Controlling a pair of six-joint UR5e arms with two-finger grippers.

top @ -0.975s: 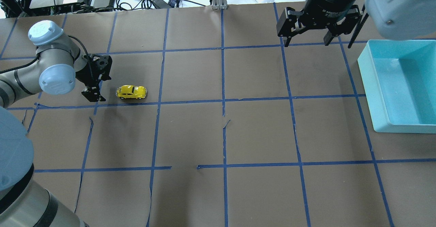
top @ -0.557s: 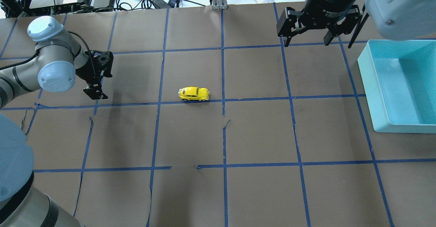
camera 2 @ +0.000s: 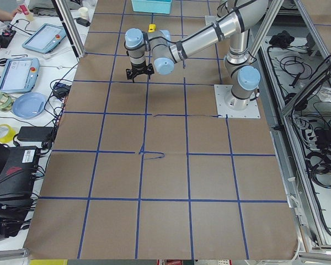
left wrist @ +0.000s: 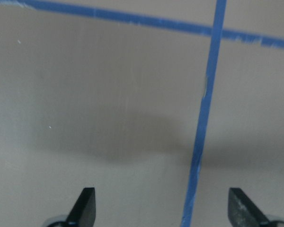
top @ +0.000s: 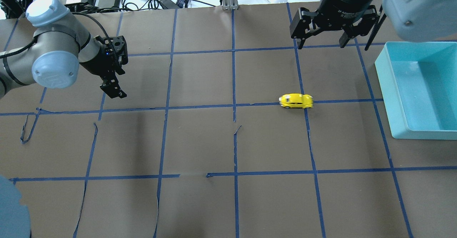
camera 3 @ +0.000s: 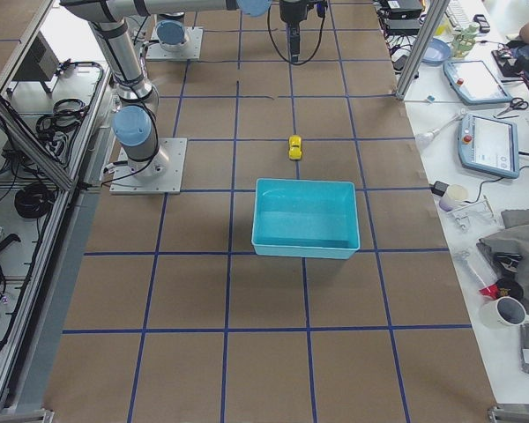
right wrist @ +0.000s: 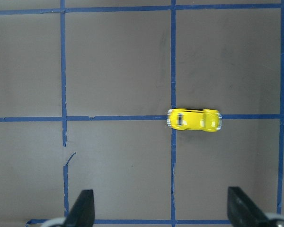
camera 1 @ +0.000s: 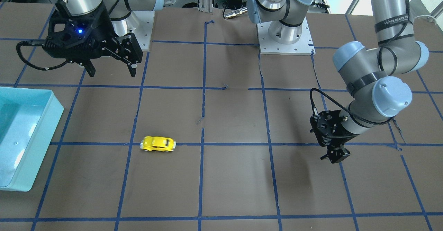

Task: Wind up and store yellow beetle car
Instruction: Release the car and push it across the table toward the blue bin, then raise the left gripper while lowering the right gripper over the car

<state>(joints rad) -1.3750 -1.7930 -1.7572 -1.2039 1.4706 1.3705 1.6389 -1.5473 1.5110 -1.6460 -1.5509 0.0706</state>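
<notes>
The yellow beetle car (top: 296, 101) stands alone on the brown table on a blue tape line, right of centre. It also shows in the front view (camera 1: 158, 143), the right-side view (camera 3: 294, 146) and, slightly blurred, the right wrist view (right wrist: 194, 119). My left gripper (top: 113, 89) is open and empty at the far left, well away from the car; the left wrist view shows its fingertips (left wrist: 85, 203) apart over bare table. My right gripper (top: 321, 43) is open and empty, raised above the table behind the car.
A teal bin (top: 392, 99) stands at the table's right edge, a short way right of the car; it also shows in the front view (camera 1: 52, 120). Blue tape lines, torn in places, grid the brown surface. Cables and devices lie beyond the far edge.
The car has rolled from beside my left gripper rightward across the table to right of centre. My left gripper has drawn up and back. The right gripper has not moved.
</notes>
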